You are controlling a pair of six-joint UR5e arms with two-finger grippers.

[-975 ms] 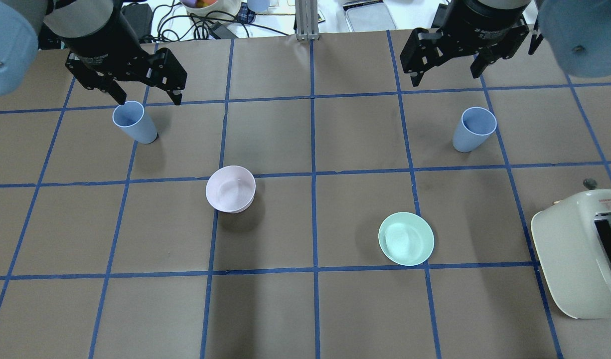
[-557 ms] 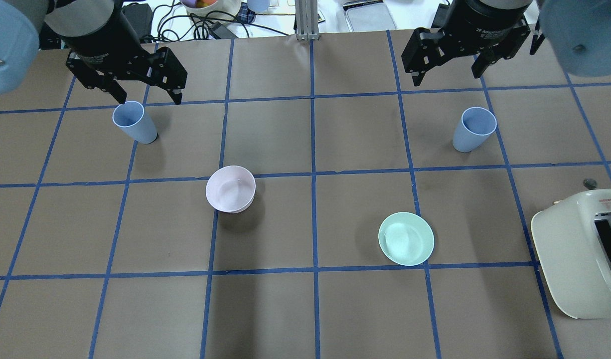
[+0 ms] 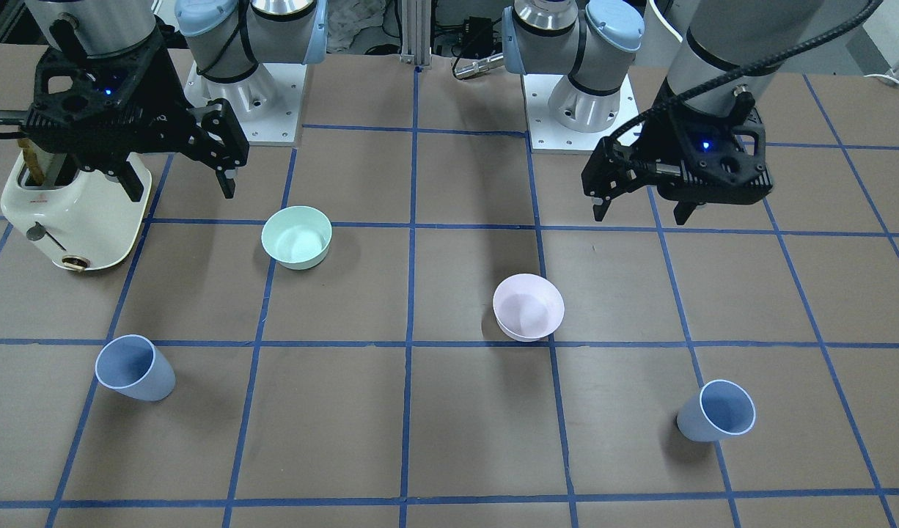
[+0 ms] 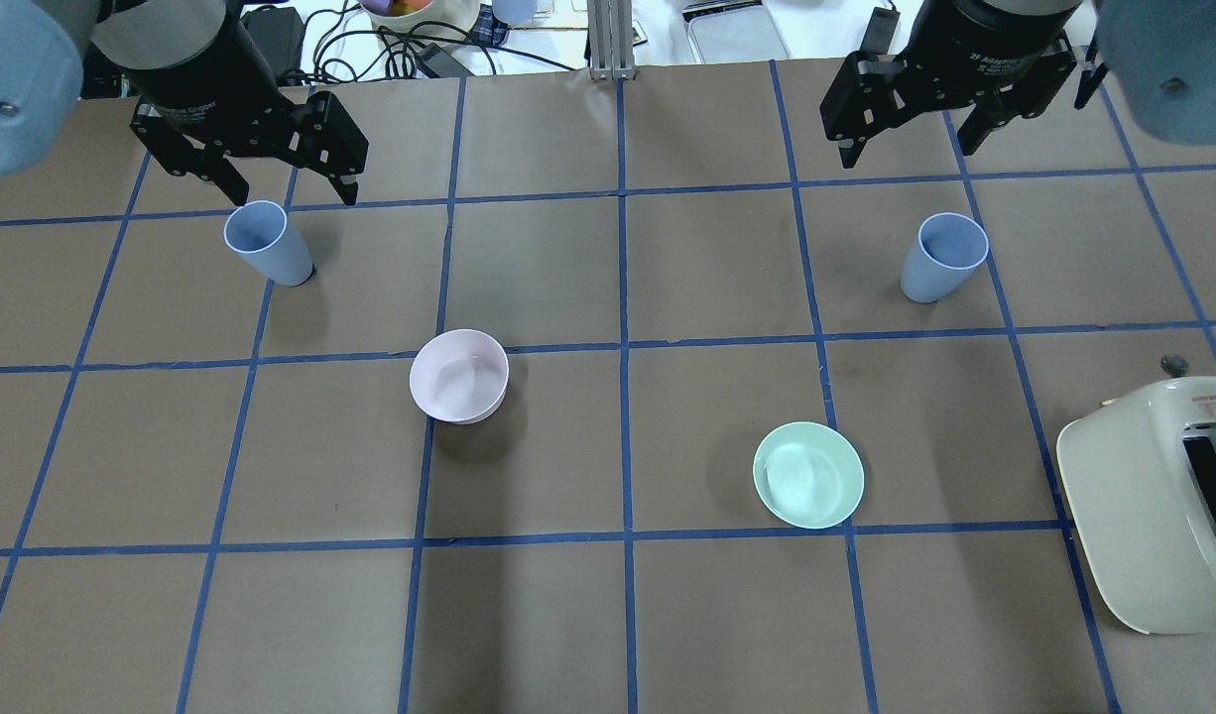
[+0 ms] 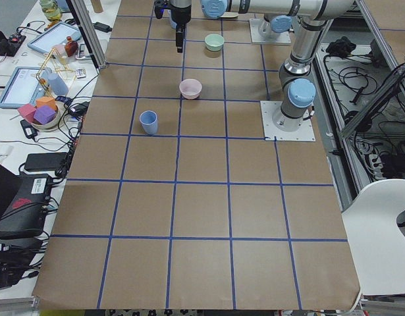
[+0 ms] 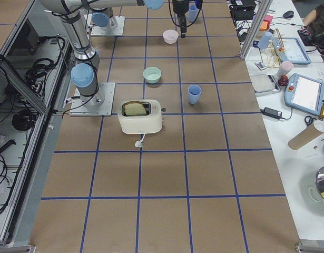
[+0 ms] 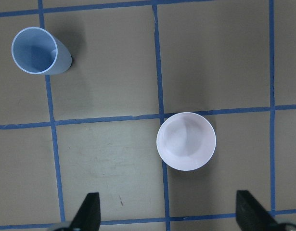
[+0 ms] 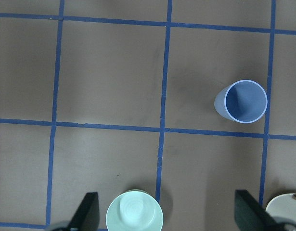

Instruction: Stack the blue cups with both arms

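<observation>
**Right end effector shifts into line with its cup; nothing gripped yet**

The right end effector [image 4: 911,151], jaws spread wide and empty, has slid a little toward the upper right of the overhead frame over the last second. Its centre is now closer in line with the right blue cup [image 4: 943,258], which stands just below it in the picture. The left end effector [image 4: 293,193], equally spread and empty, has barely moved. One of its fingertips hangs just above the rim of the left blue cup [image 4: 268,243] in the upper left of that frame.

Both cups stand upright on the worktop [image 4: 608,615], well apart and exactly where they were. The pink bowl [image 4: 459,377] and the mint-green bowl [image 4: 808,474] lie between them, nearer the frame's centre, untouched. The toaster [image 4: 1154,506] sits at the lower right edge.

I read this as alignment before the first pickup. Each arm is lining up over its own cup, and no lift or stacking has begun.
</observation>
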